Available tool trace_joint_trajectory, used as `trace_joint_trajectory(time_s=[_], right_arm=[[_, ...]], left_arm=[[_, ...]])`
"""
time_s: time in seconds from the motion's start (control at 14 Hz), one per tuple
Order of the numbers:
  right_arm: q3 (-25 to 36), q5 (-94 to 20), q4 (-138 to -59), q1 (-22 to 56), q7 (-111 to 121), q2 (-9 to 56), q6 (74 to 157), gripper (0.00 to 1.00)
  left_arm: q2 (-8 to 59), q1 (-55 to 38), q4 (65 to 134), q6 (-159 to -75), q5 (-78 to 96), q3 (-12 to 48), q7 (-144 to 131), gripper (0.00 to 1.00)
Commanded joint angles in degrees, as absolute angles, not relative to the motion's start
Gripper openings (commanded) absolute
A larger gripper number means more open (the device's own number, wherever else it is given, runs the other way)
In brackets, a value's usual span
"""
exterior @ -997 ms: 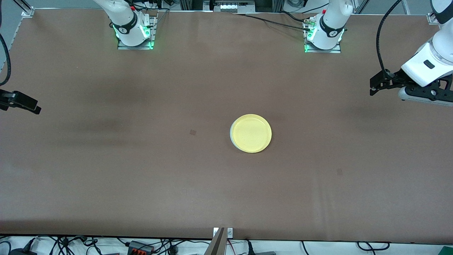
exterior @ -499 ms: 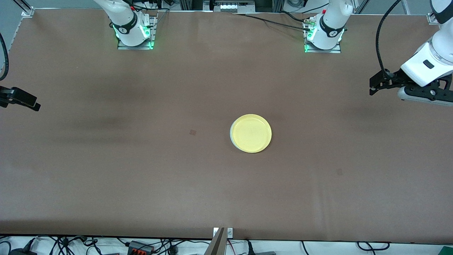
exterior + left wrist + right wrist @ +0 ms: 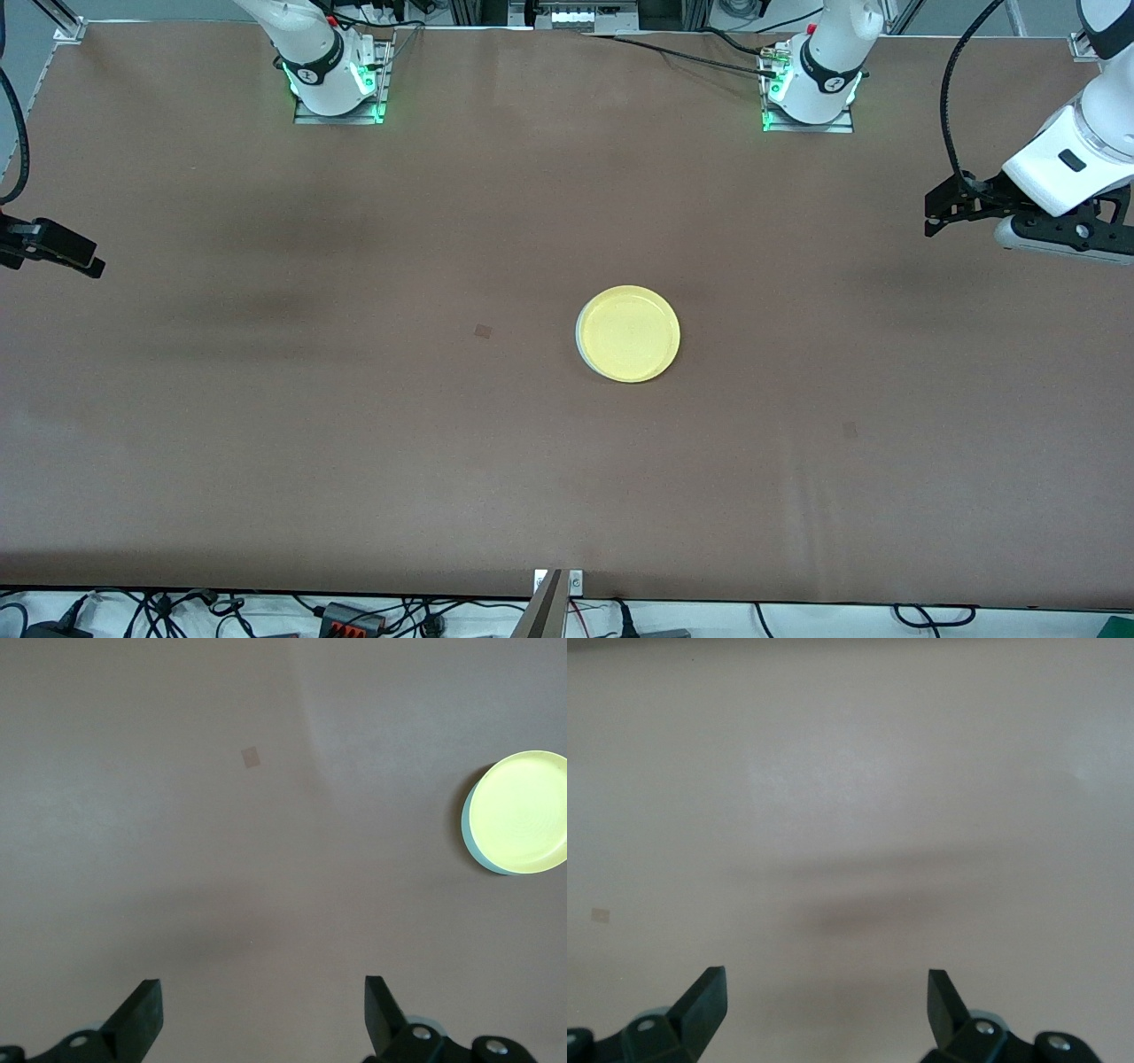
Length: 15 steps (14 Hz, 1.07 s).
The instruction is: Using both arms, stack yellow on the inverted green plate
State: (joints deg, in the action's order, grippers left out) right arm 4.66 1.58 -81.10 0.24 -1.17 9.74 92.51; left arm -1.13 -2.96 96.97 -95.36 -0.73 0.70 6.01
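The yellow plate (image 3: 629, 334) lies rim up on the green plate (image 3: 579, 335) in the middle of the table. Only a thin pale crescent of the green plate shows under it, toward the right arm's end. The left wrist view shows the yellow plate (image 3: 520, 811) with the green plate's edge (image 3: 469, 826) beneath. My left gripper (image 3: 930, 217) hangs open and empty over the left arm's end of the table, well away from the plates. My right gripper (image 3: 93, 263) is open and empty over the right arm's end. Between the left gripper's (image 3: 261, 1001) and the right gripper's (image 3: 827, 992) fingers only brown table shows.
The brown table cover carries two small dark square marks (image 3: 483, 330) (image 3: 850, 430). The bases of two other arms stand along the table edge farthest from the front camera. Cables lie along the nearest edge (image 3: 354, 611).
Both grippers have shifted only slightly at the table's ends. The stacked plates have not moved.
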Motion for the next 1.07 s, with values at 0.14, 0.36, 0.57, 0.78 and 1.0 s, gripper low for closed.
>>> trace_joint_trajectory(time_s=[0.14,0.36,0.57,0.78,1.0], right_arm=[[5.4,2.7,-91.2,1.3,-0.6,2.8,95.4,1.0],[5.1,2.7,-94.4,1.3,-0.5,0.8,95.8,1.0],[5.1,2.8,-94.4,1.2,-0.4,1.0,95.7,1.0],[5.1,2.7,-93.9,1.2,-0.1,1.1,95.5,1.0],[5.0,2.8,-93.7,1.3,0.3,1.1,96.2,1.0]], left_arm=[[-1.4,-2.7,96.0,-93.9,0.3,0.8,7.1,1.0],[-1.4,-2.6,96.0,-93.9,0.3,0.8,7.1,1.0],[-1.4,-2.6,96.0,-93.8,0.3,0.8,7.1,1.0],[-1.4,-2.6,96.0,-93.7,0.3,0.7,7.1,1.0],[-1.4,-2.7,95.9,-93.5,0.3,0.7,7.1,1.0]])
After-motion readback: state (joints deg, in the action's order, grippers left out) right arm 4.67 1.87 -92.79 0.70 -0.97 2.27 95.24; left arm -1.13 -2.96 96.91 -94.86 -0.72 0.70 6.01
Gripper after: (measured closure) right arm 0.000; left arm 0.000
